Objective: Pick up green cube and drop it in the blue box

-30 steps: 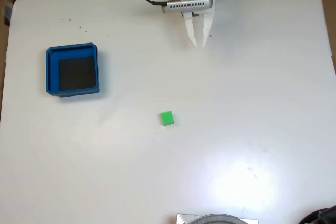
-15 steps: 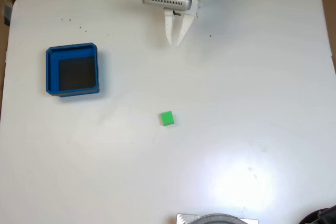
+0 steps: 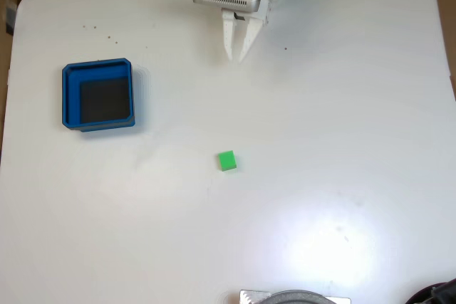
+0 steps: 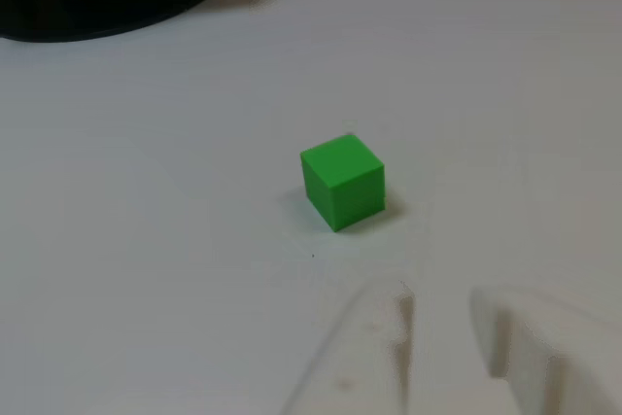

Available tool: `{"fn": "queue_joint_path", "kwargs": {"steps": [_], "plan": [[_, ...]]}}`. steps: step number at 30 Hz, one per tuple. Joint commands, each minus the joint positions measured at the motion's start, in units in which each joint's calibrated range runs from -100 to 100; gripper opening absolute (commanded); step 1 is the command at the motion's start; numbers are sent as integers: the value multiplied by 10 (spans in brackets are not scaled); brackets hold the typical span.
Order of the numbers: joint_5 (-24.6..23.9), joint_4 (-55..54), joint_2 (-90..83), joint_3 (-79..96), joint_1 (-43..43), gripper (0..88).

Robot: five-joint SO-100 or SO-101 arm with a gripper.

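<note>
In the fixed view we find the blue box [image 3: 97, 95] near the tabletop's [image 3: 342, 140] left edge, sitting where it sat before. The green cube [image 3: 226, 161] lies around the tabletop's middle, unmoved, well apart from the box. At the top edge the white claw [image 3: 236, 55] hangs close to where it was half a second ago, after swinging left earlier; its fingers keep about the same gap. In the other view the cube [image 4: 342, 180] rests beyond the blurred fingertips [image 4: 394, 337].
</note>
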Motion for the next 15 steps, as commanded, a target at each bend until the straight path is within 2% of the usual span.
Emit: {"fn": "queue_joint_path", "kwargs": {"steps": [1, 15], "plan": [[2, -16, 72, -76, -16, 13], [2, -15, 379, -335, -22, 14]]}}
